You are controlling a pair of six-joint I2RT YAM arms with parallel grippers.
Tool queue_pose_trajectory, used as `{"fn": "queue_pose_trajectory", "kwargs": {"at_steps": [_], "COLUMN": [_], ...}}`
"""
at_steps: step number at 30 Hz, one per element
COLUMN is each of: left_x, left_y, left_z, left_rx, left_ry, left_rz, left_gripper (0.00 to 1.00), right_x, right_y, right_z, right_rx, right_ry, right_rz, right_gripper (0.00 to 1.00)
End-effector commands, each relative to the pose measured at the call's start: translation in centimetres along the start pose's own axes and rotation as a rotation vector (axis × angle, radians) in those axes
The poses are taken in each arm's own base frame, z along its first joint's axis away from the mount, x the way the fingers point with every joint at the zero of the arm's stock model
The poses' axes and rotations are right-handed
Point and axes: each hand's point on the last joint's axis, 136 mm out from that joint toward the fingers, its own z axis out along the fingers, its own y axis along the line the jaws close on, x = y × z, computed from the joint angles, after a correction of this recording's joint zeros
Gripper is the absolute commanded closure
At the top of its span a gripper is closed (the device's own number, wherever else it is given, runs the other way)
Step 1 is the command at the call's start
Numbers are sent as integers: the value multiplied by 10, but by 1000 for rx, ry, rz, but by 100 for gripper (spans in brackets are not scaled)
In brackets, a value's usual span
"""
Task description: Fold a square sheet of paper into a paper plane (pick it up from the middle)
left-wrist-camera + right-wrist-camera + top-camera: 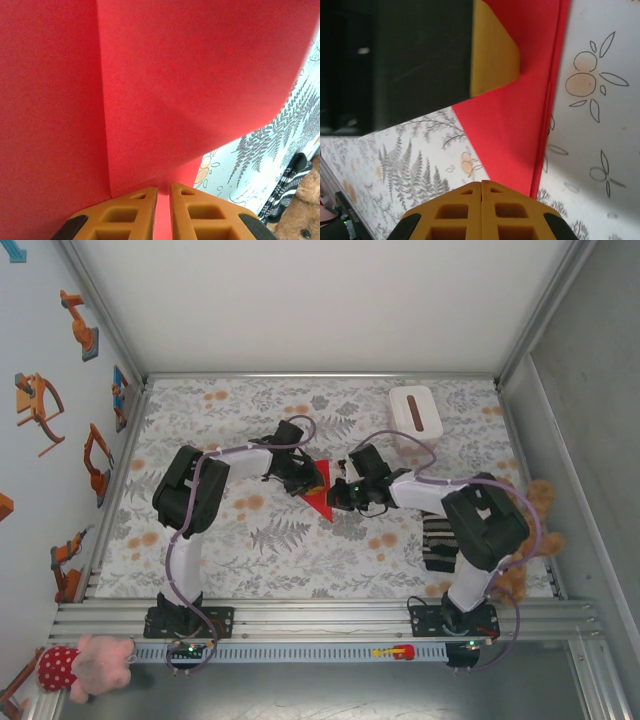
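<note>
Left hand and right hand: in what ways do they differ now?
The left hand has a thin gap between its fingers, with the paper in it; the right hand has its fingers together, no paper seen between them. From above, the left hand is at the paper's left side, the right hand at its right side. Both have orange fingers.

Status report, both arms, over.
Left fingers slightly open on red paper, one crease showing. Right fingers shut at its edge. White box well apart.
</note>
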Motion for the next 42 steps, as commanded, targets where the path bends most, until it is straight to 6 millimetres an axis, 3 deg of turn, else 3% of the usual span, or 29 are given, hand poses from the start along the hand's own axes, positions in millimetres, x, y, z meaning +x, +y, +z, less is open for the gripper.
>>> {"fn": "queue_pose_trajectory", "kwargs": {"at_steps": [1, 5, 11, 16, 21, 29, 33, 42], "left_x": [19, 19, 17, 0, -21, -38, -44, -56], "left_y": [68, 65, 58, 21, -8, -25, -26, -1], "left_z": [22, 21, 18, 1, -17, -30, -28, -13], "left_rx": [-227, -222, -205, -110, 7, 132, 156, 116], "left_ry": [51, 51, 46, -9, -70, -102, -103, -93], "left_rz": [-112, -109, -96, 18, 99, 182, 194, 159], "left_gripper": [84, 84, 84, 82, 81, 79, 79, 79], "right_x": [-1, 7, 37, 62, 76, 75, 75, 76], "right_y": [3, -7, -44, -71, -83, -82, -83, -86], "right_z": [11, 19, 25, 23, 20, 19, 20, 19], "right_rx": [-11, 9, 125, 210, 241, 242, 244, 255], "right_ry": [21, 55, 147, 220, 249, 245, 247, 249], "right_rz": [5, 14, 31, 32, 36, 39, 42, 46], "right_gripper": [100, 100, 100, 100, 100, 100, 100, 100]}}
